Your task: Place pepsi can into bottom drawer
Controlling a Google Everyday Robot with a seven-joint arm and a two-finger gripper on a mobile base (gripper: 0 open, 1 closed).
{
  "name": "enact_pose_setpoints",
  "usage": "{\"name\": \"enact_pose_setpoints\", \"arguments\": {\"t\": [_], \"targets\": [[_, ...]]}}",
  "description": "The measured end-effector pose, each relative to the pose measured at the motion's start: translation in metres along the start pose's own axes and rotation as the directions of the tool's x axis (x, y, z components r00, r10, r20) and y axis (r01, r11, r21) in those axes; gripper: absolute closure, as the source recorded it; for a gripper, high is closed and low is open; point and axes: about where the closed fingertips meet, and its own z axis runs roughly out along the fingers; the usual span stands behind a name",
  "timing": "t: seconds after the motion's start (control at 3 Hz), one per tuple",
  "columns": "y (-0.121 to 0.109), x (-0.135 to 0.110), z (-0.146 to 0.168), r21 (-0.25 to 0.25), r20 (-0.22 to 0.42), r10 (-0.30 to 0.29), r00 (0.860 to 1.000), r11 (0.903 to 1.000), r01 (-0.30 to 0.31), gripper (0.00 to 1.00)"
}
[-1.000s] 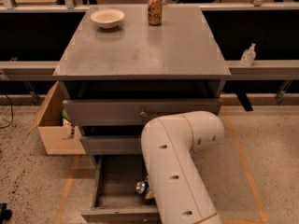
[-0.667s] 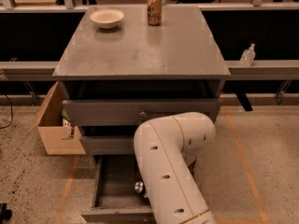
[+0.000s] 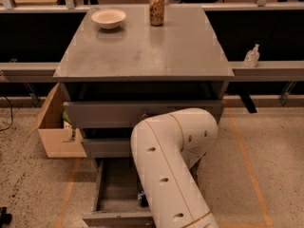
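Hand: mine, low inside the open drawer, hidden behind my white forearm [image 3: 166, 175]; whether it grips or has let go, I cannot tell.
Can: small dark blue soda can [image 3: 142, 199], a sliver showing close by my hand, inside the drawer near its front.
Drawer: deep grey bottom drawer [image 3: 109, 218], pulled out around my hand.
Done: can brought into the drawer, I judge.
Left: likely withdrawal.
Bench: gold-brown patterned can [image 3: 156, 8], far above my hand.

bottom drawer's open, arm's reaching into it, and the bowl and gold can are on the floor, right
No: the camera view shows the bowl and gold can on the cabinet top, not the floor. The bottom drawer is open and the arm reaches into it, with the gripper hidden behind the arm.
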Motion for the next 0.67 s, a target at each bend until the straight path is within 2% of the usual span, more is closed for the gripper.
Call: {"name": "enact_pose_setpoints", "arguments": {"t": [0.33, 0.67], "targets": [[-0.014, 0.006, -0.041, 0.049, -0.024, 0.024, 0.999, 0.9985, -0.023, 0.40], [-0.024, 0.028, -0.094, 0.107, -0.052, 0.095, 0.994, 0.9903, -0.089, 0.63]]}}
